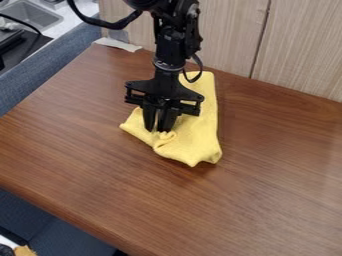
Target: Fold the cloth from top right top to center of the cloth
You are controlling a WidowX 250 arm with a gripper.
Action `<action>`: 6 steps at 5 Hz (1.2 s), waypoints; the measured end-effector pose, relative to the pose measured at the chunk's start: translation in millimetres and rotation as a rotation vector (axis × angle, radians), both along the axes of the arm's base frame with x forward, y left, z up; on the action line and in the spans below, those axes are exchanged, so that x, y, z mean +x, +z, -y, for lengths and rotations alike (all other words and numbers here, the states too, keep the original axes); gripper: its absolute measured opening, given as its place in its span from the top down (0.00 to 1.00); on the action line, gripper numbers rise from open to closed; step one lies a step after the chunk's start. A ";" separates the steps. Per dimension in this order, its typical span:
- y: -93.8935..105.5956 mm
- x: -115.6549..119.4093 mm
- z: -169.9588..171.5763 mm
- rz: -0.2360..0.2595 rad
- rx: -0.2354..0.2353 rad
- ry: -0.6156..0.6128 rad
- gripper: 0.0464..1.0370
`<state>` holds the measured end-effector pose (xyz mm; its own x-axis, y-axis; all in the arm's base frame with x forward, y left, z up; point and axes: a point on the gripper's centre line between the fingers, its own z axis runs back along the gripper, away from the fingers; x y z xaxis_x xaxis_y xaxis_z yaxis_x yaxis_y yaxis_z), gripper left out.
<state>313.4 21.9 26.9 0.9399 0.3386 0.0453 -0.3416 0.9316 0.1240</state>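
Where the near part of the wooden tabletop (220, 205) runs toward the viewer, it carries the grain of dark brown boards, and beyond that, around the middle, lies the task's one yellow cloth (197, 142). Its nearest corners are slightly raised and rumpled, and a small bunched fold (163, 135) sits at its near left edge, right below the single black gripper (158, 129). The jaws are closed, pinching that fold, and their dark parts stand out against the yellow cloth there. Farther back, the cloth stretches as a long, narrow shape toward the wall, partly behind the one robot arm (175, 47), its far end lying flat. As for progress, the fold seems partly made: cloth looks gathered near the jaws, but which corner was meant, and whether it has reached the centre, cannot be made out. What is probably left is to lay the bunched part down flat, let it go and lift clear; the rumple could spring back. Beyond the tabletop's far edge stand two pale wall panels (298, 55), with one sink (32, 16) at the far left.
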 end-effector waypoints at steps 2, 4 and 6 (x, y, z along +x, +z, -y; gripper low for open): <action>9.1 0.1 4.7 0.017 -0.035 -0.011 0.04; 39.1 -5.8 6.9 0.068 -0.039 -0.029 0.04; 87.5 -13.2 9.0 0.189 -0.049 -0.045 0.04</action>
